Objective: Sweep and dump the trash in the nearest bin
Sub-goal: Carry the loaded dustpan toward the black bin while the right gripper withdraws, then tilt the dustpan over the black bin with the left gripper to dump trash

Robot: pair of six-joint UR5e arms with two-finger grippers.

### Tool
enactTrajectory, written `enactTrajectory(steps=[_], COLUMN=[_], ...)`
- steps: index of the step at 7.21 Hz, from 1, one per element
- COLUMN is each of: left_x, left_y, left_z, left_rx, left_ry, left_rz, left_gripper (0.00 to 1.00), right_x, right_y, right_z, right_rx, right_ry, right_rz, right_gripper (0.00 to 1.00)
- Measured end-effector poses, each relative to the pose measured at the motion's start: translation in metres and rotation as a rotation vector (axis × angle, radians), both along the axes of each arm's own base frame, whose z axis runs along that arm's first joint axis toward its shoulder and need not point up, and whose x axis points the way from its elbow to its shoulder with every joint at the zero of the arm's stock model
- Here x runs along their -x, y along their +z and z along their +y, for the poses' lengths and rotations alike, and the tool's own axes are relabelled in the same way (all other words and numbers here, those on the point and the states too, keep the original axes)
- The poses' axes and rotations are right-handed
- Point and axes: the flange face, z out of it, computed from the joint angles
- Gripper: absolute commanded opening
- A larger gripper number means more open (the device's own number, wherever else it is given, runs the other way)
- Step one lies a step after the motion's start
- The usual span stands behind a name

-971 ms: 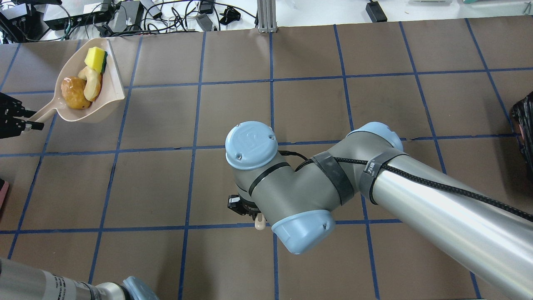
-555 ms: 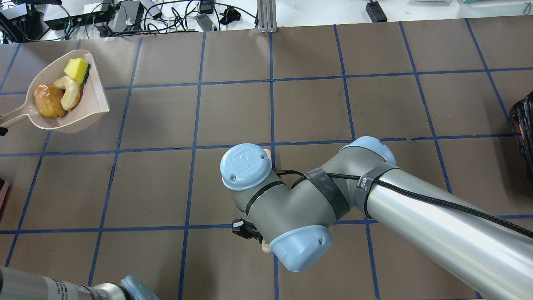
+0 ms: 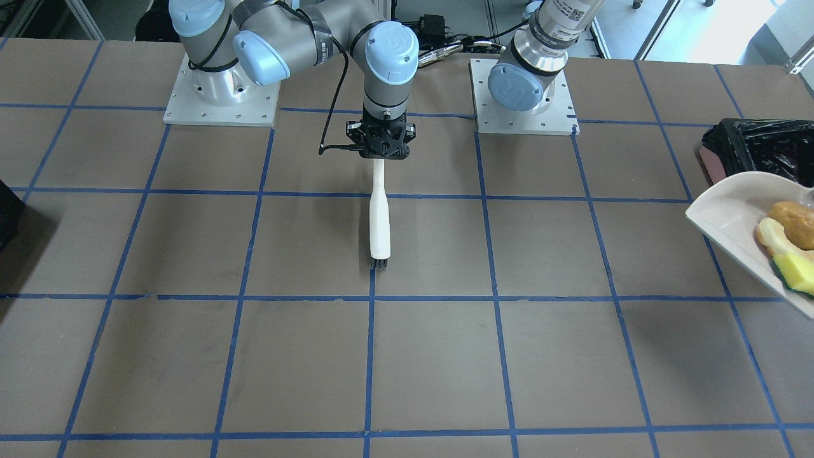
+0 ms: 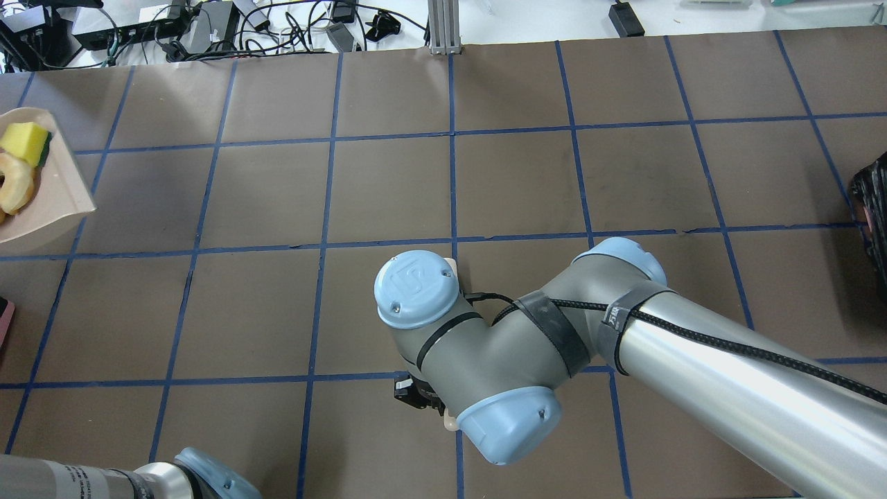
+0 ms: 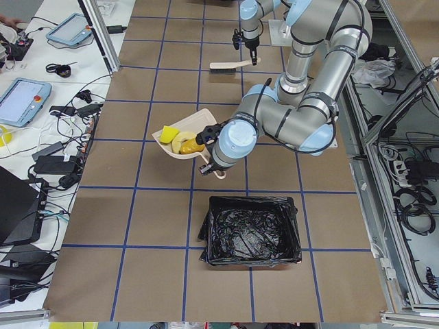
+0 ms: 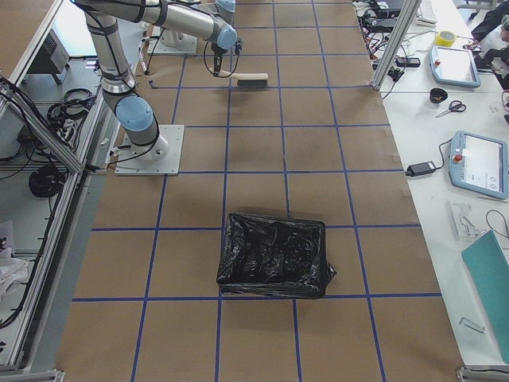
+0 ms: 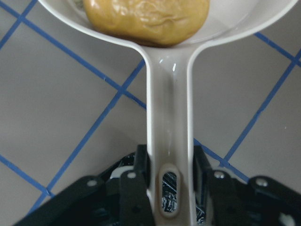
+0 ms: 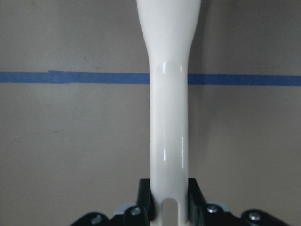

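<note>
The table point(image 3: 191, 356) is a brown sheet gridded in blue tape. At its left end stands the bin point(image 5: 250, 233), pink-sided, its crinkled black liner glossy and slack over the rim. The pan point(image 3: 725, 219) hangs above the table near the bin but not over it, and that gap is where the risk looks greatest: the pan's mouth has no wall, so tipping it before it is over the liner would likely drop scraps onto the tape. The loose liner could also snag the pan's lip on the way in. The left gripper point(image 7: 170, 165) is clamped on the pan's thin handle, a finger on each side. It is a narrow hold for a loaded pan, and a quick swing might twist it. The right gripper point(image 8: 169, 190) is closed around the handle of the white brush point(image 3: 379, 222) at mid-table, well apart from the pan and no threat to it. All the trash rides in the pan. The brown lump point(image 7: 146, 16) is wrinkled and rounded and sits by the handle; it would probably roll first. The pale rind point(image 3: 771, 234) curls beside it. The yellow wedge point(image 3: 796, 270), green along one face, lies nearest the mouth.
</note>
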Motion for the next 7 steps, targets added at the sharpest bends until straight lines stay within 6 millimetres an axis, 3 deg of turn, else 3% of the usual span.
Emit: enactTrajectory(steps=[3,5,6,7], left_x=[-0.064,-0.094,-0.102,-0.109], left_y=[0.007,0.005,0.004,0.001], left_z=[0.097,0.157,0.178,0.192], left_rx=[-0.05,-0.122,-0.18,-0.255], left_ry=[0.178,0.259,0.277,0.286], left_rz=[-0.031,-0.049,-0.066,-0.085], left_gripper=[0.0,0.0,0.0,0.0], right_x=[0.004,0.003,0.003,0.004], right_y=[-0.001,-0.003,-0.004,-0.004], right_z=[0.007,0.007,0.007,0.006], right_rx=[-0.004,-0.009,-0.01,-0.01], right_ry=[-0.002,-0.004,-0.003,0.002], right_rz=[-0.006,-0.013,-0.012,-0.008], right_gripper=[0.0,0.0,0.0,0.13])
